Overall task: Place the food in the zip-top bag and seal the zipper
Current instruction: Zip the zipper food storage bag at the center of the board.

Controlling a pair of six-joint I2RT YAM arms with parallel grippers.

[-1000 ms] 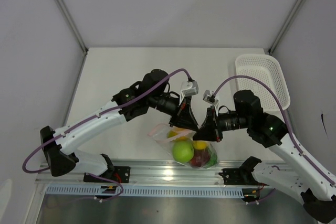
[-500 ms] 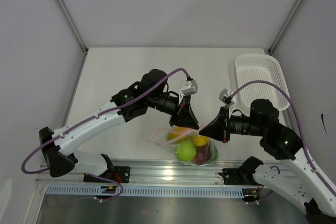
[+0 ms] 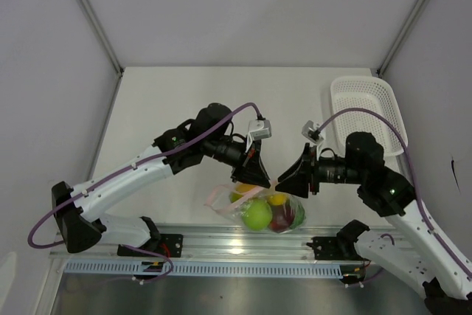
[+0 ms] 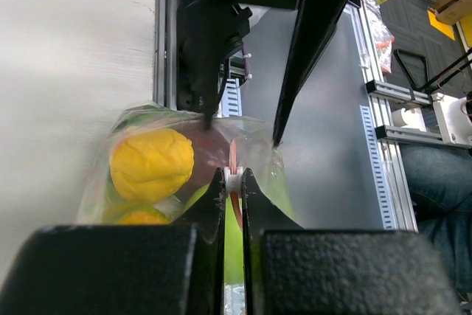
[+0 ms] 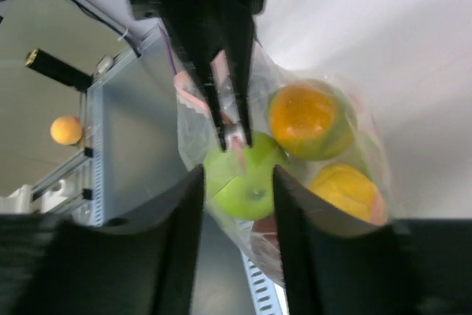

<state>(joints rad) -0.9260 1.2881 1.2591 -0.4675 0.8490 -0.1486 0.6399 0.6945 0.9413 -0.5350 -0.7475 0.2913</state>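
Two arms meet low centre: the left pincer [image 4: 233, 176] pinches the zipper [image 4: 234, 154] to steady the zip-top bag [image 3: 221, 201]; the right pincer [image 5: 236, 178] hovers spread.

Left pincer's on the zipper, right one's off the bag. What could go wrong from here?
1. The left pincer grips the narrow pink zipper strip at one spot; the clear dotted plastic bag, full of plastic fruit, could slip free.
2. The bag sits at the white table's near edge by the metal rail and might go over.
3. The right pincer is open, apart from the bag, steadying nothing.
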